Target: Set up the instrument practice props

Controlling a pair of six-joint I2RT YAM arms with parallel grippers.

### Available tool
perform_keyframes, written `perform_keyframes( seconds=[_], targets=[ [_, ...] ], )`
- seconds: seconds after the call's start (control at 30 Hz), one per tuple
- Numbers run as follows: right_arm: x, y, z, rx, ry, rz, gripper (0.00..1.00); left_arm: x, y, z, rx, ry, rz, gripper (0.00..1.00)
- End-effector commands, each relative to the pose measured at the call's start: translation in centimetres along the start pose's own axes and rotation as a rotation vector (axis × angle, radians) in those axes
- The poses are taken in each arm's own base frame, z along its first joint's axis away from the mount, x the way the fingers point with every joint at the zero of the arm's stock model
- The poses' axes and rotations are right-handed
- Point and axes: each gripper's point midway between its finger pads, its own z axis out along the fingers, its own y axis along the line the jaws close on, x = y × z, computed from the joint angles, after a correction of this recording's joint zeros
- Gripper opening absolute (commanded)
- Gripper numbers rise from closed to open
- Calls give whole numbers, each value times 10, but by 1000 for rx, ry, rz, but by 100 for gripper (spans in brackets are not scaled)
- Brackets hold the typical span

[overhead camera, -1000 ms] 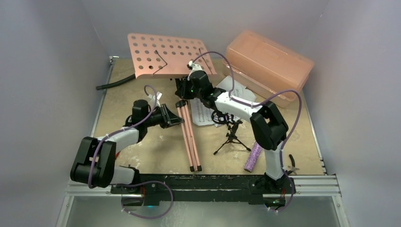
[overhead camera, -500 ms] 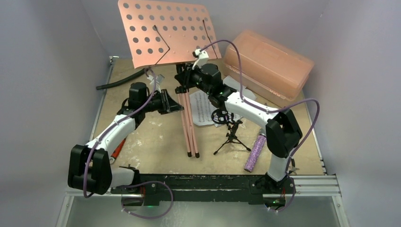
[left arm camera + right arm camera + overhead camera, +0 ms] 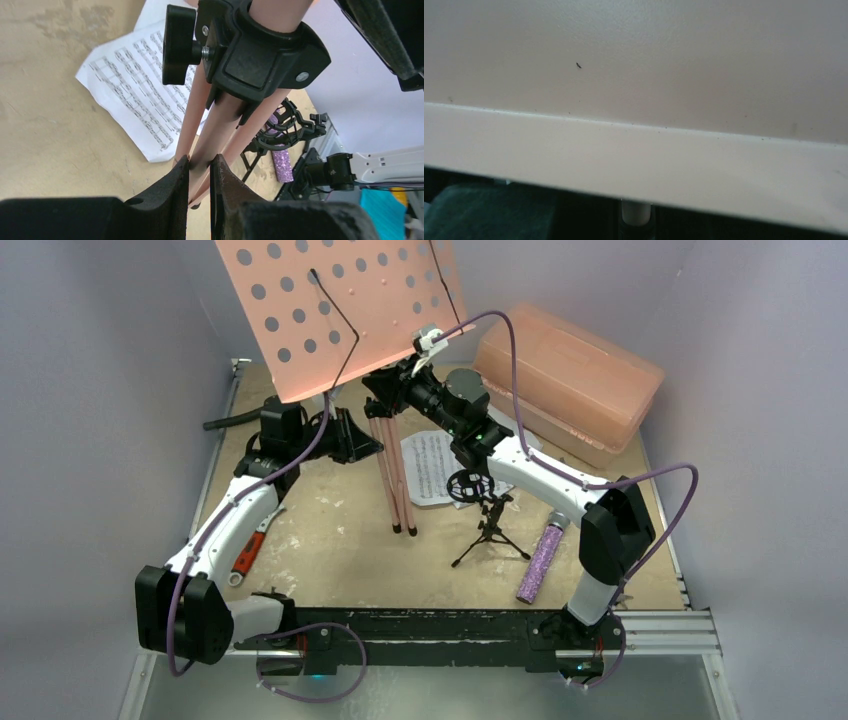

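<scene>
Your left claw (image 3: 200,186) is clamped on the folded legs of the pink music stand (image 3: 340,310), which is upright mid-table. Nearest you lie the purple glitter microphone (image 3: 540,560) at right and the red-handled wrench (image 3: 248,552) at left, with bare tabletop (image 3: 320,530) between. The black tripod mic stand (image 3: 487,530) is just beside the sheet music (image 3: 135,95). Your right claw (image 3: 385,390) meets the stand's collar, but its grip cannot be told; its own camera shows only a pale underside. The salmon box (image 3: 570,375) at far right is closed, its contents hidden.
</scene>
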Motion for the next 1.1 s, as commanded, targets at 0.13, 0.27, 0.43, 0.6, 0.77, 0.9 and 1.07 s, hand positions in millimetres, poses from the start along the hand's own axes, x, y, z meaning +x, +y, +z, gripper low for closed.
perform_keyframes(
  seconds=[0.13, 0.27, 0.43, 0.6, 0.77, 0.9, 1.07],
  targets=[
    [-159, 102, -54, -333, -447, -182, 0, -93, -16, -32, -96, -339, 327, 0],
    [-166, 108, -60, -362, -478, -209, 0, -101, -18, -37, -114, -350, 380, 0],
    [-176, 118, -67, -402, -520, -257, 0, -108, -21, -42, -130, -362, 455, 0],
    [-186, 126, -75, -426, -560, -313, 0, -115, -25, -49, -142, -396, 547, 0],
    [-192, 132, -80, -451, -582, -318, 0, -119, -29, -50, -135, -411, 573, 0],
    [-196, 133, -81, -456, -599, -319, 0, -119, -26, -49, -142, -401, 573, 0],
    [-206, 135, -82, -460, -637, -307, 0, -114, -12, -51, -212, -360, 567, 0]
  ],
)
